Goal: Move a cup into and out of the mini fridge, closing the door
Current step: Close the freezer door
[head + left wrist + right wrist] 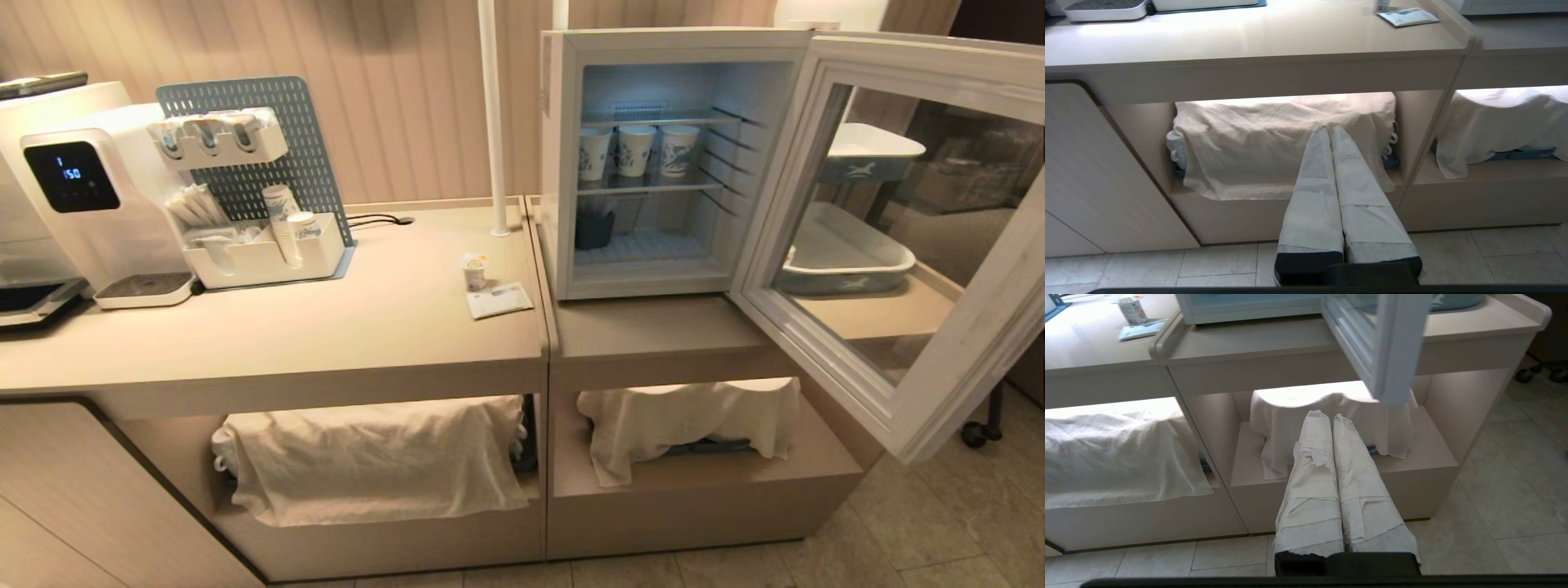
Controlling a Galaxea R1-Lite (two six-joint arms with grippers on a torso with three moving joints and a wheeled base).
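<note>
White and squat, the cup stands on the beige worktop, touching a small paper packet, just left of the mini fridge. The door hangs wide open to the right; three tall paper cups sit on a glass shelf inside. Both arms hang low before the cabinet, the left end effector and right end effector each pressed together, empty.

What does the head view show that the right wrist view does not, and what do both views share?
Only the head view shows the mini fridge interior, with three paper cups on a glass shelf, and the water dispenser. Only the right wrist view shows the right hand, shut, low before the draped lower shelf. Both show the cup on the counter and the open door.
</note>
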